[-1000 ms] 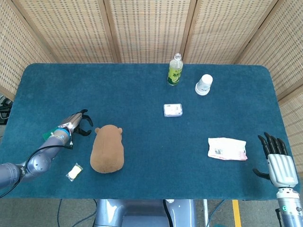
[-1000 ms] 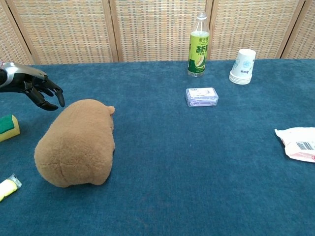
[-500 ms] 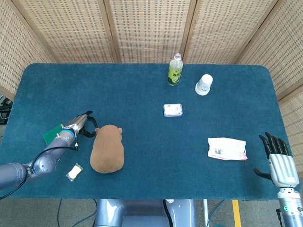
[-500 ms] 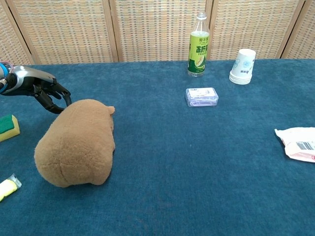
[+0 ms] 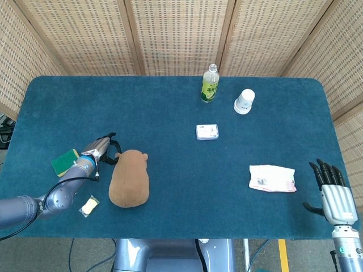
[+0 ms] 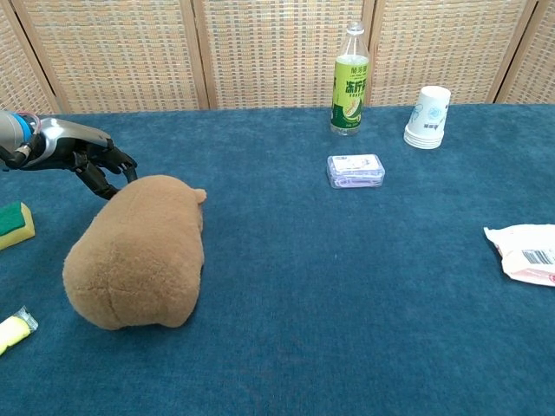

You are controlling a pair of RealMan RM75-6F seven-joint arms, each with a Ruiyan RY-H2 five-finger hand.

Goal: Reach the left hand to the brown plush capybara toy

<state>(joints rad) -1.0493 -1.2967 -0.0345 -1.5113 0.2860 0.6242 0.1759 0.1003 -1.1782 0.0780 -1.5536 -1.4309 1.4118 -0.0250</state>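
Note:
The brown plush capybara toy point(image 5: 129, 179) point(image 6: 139, 252) lies on the blue table at the front left, head toward the far side. My left hand point(image 5: 102, 150) point(image 6: 94, 160) is at the toy's head on its left side, fingers apart and curled downward, the fingertips at or just touching the plush; it holds nothing. My right hand point(image 5: 332, 192) hangs off the table's front right edge, fingers spread, empty; the chest view does not show it.
A green and yellow sponge point(image 5: 64, 162) point(image 6: 15, 224) and a small yellow packet point(image 5: 89, 205) point(image 6: 12, 330) lie left of the toy. A green bottle point(image 5: 210, 84), paper cups point(image 5: 244, 101), a small wrapped pack point(image 5: 207, 132) and a white pouch point(image 5: 272, 178) lie further right.
My left hand has moved right toward the toy's head and now reaches its side. The toy has shifted slightly. The right hand has stayed put.

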